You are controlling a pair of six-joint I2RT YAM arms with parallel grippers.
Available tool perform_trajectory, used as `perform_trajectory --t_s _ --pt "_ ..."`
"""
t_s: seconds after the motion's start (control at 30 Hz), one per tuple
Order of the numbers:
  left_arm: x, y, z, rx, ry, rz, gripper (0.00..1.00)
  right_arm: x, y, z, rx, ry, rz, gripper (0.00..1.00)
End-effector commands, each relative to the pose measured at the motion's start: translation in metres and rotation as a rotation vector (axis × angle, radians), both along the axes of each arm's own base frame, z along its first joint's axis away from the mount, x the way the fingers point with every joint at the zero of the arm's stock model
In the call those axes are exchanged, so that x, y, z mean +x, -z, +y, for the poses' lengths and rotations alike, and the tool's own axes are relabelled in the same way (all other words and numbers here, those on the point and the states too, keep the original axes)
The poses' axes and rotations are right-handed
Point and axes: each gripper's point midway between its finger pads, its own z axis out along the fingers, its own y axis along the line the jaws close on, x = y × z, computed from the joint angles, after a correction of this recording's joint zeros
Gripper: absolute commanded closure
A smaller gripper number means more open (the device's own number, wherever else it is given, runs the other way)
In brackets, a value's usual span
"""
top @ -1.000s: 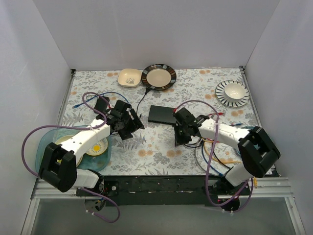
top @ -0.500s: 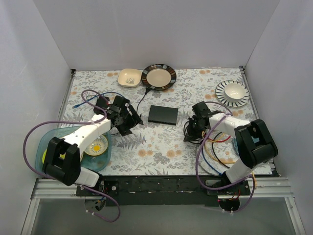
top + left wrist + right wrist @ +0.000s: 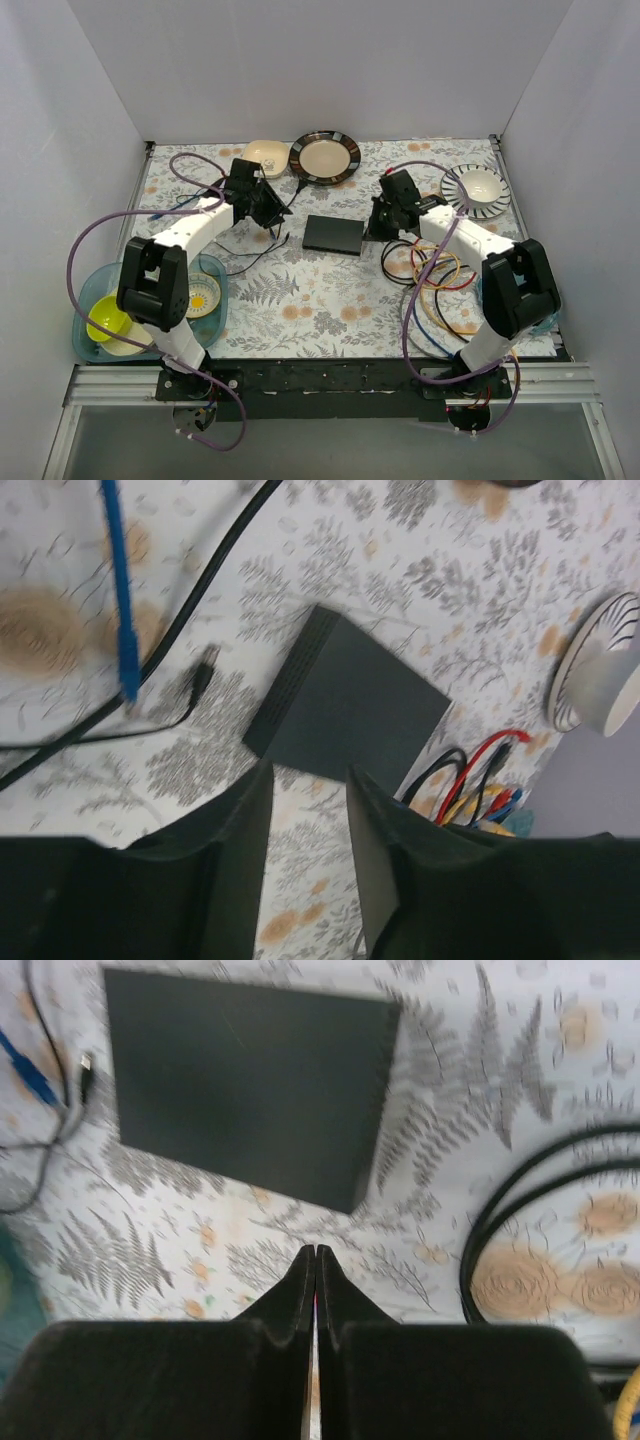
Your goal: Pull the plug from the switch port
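Switch [image 3: 333, 234] is lying flat on the table [image 3: 300, 295], unheld. Left gripper [image 3: 308, 775] is hovering part-open and empty, right gripper [image 3: 315, 1252] sitting fully closed, also empty. Unbraced, the switch is likely sliding along with any tug.

Empty left end effector [image 3: 308, 776] parted; right end effector [image 3: 315, 1253] closed.

plain white walls [image 3: 330, 70] on three sides of a floral-patterned table [image 3: 330, 300], even light
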Motion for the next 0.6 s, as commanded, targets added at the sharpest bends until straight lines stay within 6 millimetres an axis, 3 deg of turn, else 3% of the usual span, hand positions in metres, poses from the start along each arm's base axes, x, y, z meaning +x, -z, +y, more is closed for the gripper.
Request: perform_trajectory --t_s 0.0,0.13,0.23,0.47,0.57 --pt "0.043 -0.018 -0.022 -0.059 0.071 -0.109 0.75 0.039 -0.008 0.006 0.019 0.073 -0.025 0.99" --pt "0.061 -0.001 -0.03 -0.077 0.09 -0.083 0.93 0.052 0.019 0.005 0.005 0.106 0.069 0.99" --pt "0.067 0.016 -0.032 -0.079 0.086 -0.05 0.99 0.062 0.023 0.001 -0.023 0.128 0.073 0.99" --pt "0.079 0.049 -0.038 -0.079 0.096 0.012 1.0 0.068 0.035 -0.014 -0.071 0.149 0.098 0.99" --pt "0.069 0.062 -0.043 -0.091 0.122 0.055 1.0 0.068 0.045 -0.016 -0.089 0.137 0.116 0.99"
